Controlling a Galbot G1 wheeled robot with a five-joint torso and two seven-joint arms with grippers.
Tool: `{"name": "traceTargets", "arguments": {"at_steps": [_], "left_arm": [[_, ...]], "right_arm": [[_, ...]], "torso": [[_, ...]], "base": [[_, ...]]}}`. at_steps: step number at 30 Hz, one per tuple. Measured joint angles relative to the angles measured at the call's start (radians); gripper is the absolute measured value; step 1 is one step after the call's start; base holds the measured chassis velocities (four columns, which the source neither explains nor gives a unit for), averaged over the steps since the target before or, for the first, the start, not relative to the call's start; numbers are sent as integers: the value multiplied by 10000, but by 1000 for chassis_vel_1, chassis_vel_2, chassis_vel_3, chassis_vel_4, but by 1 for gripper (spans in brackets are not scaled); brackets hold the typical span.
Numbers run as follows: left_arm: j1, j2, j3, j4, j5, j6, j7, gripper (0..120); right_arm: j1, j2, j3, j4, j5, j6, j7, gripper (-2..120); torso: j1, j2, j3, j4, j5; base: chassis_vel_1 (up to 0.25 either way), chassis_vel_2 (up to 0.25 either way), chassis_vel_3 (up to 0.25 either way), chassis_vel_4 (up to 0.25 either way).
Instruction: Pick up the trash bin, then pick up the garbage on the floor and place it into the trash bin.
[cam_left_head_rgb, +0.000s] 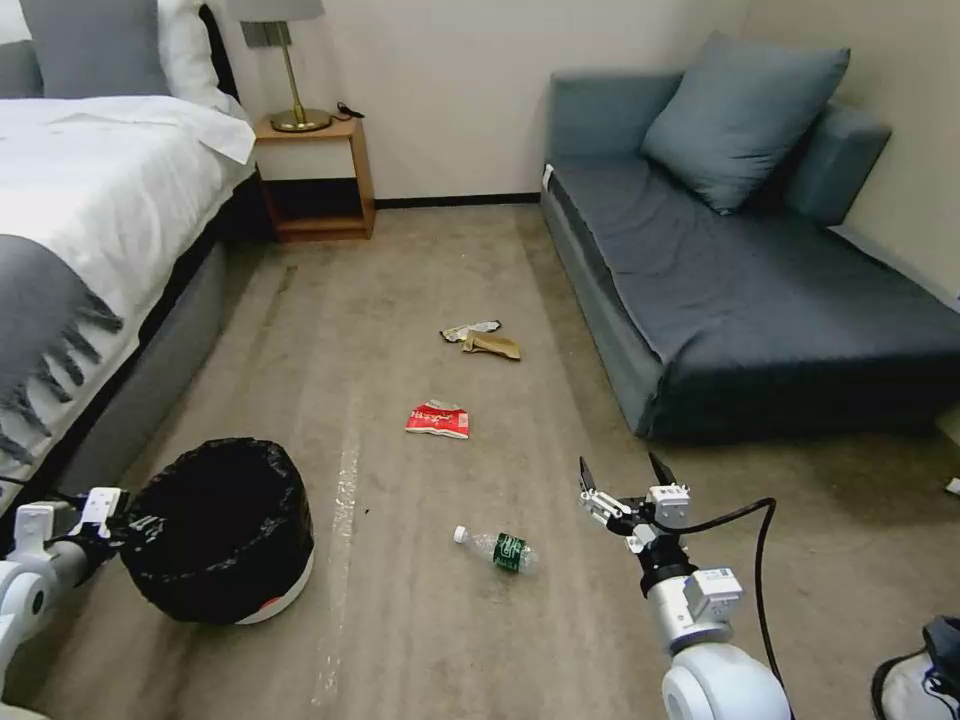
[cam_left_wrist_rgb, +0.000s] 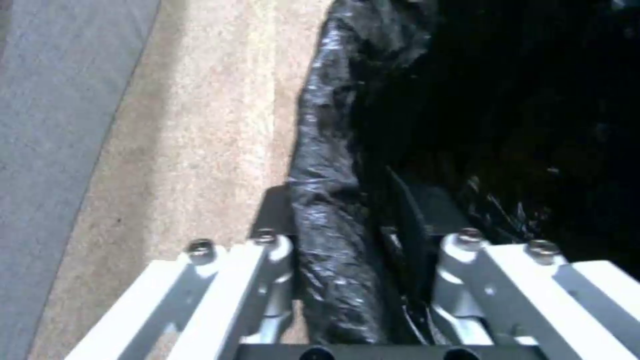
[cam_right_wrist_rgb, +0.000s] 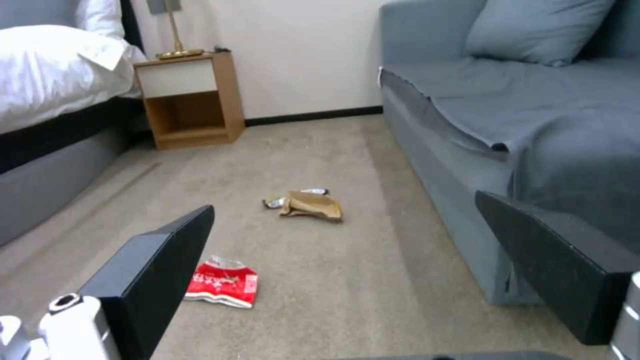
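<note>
Beige carpet (cam_left_head_rgb: 420, 620) between bed (cam_left_head_rgb: 90, 200), nightstand (cam_left_head_rgb: 315, 180), grey sofa (cam_left_head_rgb: 760, 280).

Crinkly glossy black plastic lines the trash bin (cam_left_head_rgb: 215, 525) at lower left. Matt beige carpet (cam_left_head_rgb: 420, 620) covers the floor. The clear plastic bottle (cam_left_head_rgb: 497, 549) lies lower centre; wooden nightstand (cam_left_head_rgb: 312, 180) upper left.

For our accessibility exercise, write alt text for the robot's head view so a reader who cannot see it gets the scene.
The left gripper grips the rim of the black-lined trash bin on a carpeted bedroom floor, while the open right gripper hovers near a plastic bottle. Farther off lie a red-and-white packet, a tan wrapper and a silvery wrapper.
</note>
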Motion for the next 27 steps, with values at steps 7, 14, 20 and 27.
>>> {"name": "traceTargets", "arguments": {"at_steps": [7, 14, 20, 27], "left_arm": [[33, -96, -136, -173, -243, 4, -122, 8], [342, -161, -629, -975, -1017, -82, -889, 4], [550, -174, -950, -1719, -1304, -76, -1111, 4], [1234, -353, -1246, -2556, 262, -287, -1131, 3]], "right_arm": [[-54, -33, 24, 2, -6, 137, -44, 100], [-108, -74, 47, -132, -612, 692, -322, 100], [-118, -138, 47, -237, -871, 898, -407, 100], [-344, -171, -55, -686, -1310, 1404, -557, 100]], "torso": [[0, 0, 0, -1, -2], [0, 0, 0, 0, -4], [0, 0, 0, -1, -1], [0, 0, 0, -2, -1]], "base": [[0, 0, 0, 0], [0, 0, 0, 0], [0, 0, 0, 0], [0, 0, 0, 0]]}}
